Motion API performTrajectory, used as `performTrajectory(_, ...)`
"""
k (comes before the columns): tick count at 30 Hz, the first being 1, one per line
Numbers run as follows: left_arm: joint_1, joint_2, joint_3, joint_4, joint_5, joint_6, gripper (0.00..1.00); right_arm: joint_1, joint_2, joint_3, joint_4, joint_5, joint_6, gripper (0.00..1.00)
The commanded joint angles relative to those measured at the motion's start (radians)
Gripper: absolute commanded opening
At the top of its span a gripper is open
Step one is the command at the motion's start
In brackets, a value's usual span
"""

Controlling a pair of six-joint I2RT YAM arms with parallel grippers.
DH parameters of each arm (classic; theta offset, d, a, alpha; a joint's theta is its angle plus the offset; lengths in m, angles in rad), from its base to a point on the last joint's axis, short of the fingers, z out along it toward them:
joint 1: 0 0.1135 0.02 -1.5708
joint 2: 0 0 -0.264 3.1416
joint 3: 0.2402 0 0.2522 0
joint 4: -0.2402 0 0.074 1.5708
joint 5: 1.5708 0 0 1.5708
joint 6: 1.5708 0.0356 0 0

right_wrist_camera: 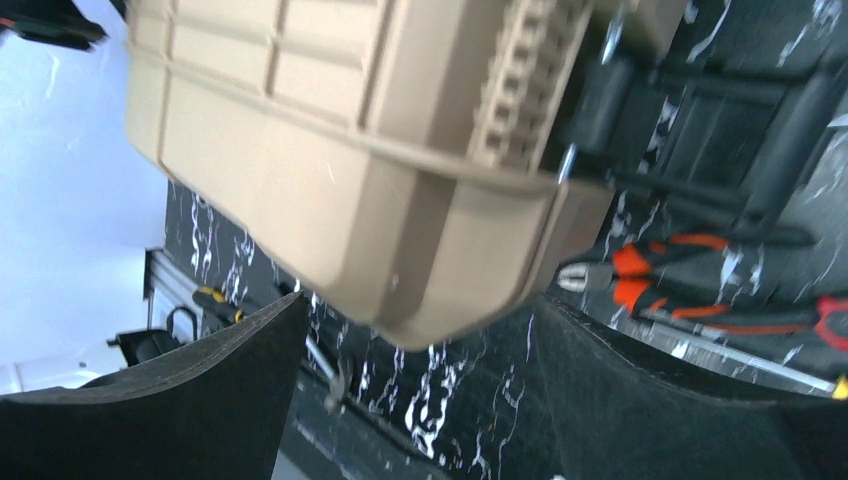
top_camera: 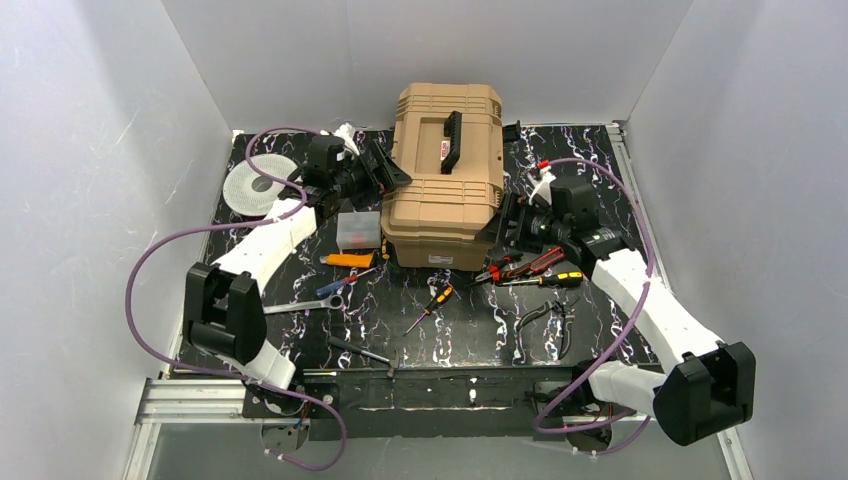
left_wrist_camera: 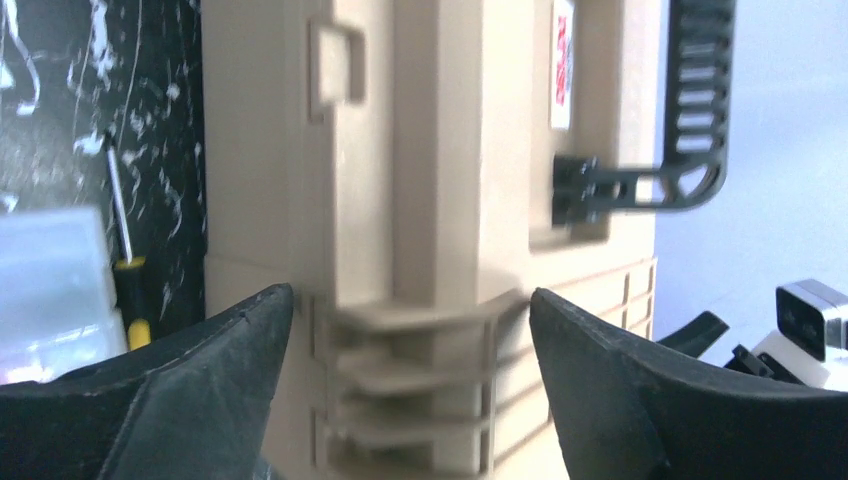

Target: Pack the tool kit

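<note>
Closest to the left wrist lens, the black fingers [left_wrist_camera: 200,390] of the left end effector [left_wrist_camera: 410,300] stand wide apart. They straddle a ribbed upright on the side of the large tan hard-plastic toolbox [left_wrist_camera: 440,150]; whether they touch it is unclear. The lid carries a white label [left_wrist_camera: 563,60] with red print, too blurred to read, beside the black slotted handle [left_wrist_camera: 700,100]. A white strip label [top_camera: 445,258] on the front wall is also illegible. The right end effector [right_wrist_camera: 420,310] is likewise spread open, gripping nothing, with a corner of the toolbox showing beyond its fingers.

With its lid down, the toolbox sits at the middle rear of the black, white-veined bench [top_camera: 470,335], between the two arms. Loose on the bench in front of it lie red-handled pliers [top_camera: 530,265], an orange-black screwdriver [top_camera: 432,305], a yellow-black screwdriver [top_camera: 555,280], black pliers [top_camera: 545,318] and a silver spanner [top_camera: 305,303]. A small clear plastic box [top_camera: 358,230] sits just beside its front left corner. A grey round spool [top_camera: 255,185] lies at the far left. Plain white walls [top_camera: 100,150] enclose the bench.
</note>
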Motion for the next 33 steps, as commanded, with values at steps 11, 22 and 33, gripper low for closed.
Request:
performTrajectory(11,-0.028,-0.117,0.206,-0.375,-0.164,0.211,0.95,-0.085,-0.017,0.158,-0.154,0.031,-0.059,0.92)
performTrajectory(22,-0.185,-0.142,0.305,-0.482,-0.234,0.299,0.95,-0.205,0.189,0.293,-0.092,-0.084,-0.031,0.92)
performTrajectory(33,-0.178,-0.206,0.256,-0.591,-0.340,0.329,0.98,-0.197,0.377,0.297,0.123,-0.370,0.057,0.89)
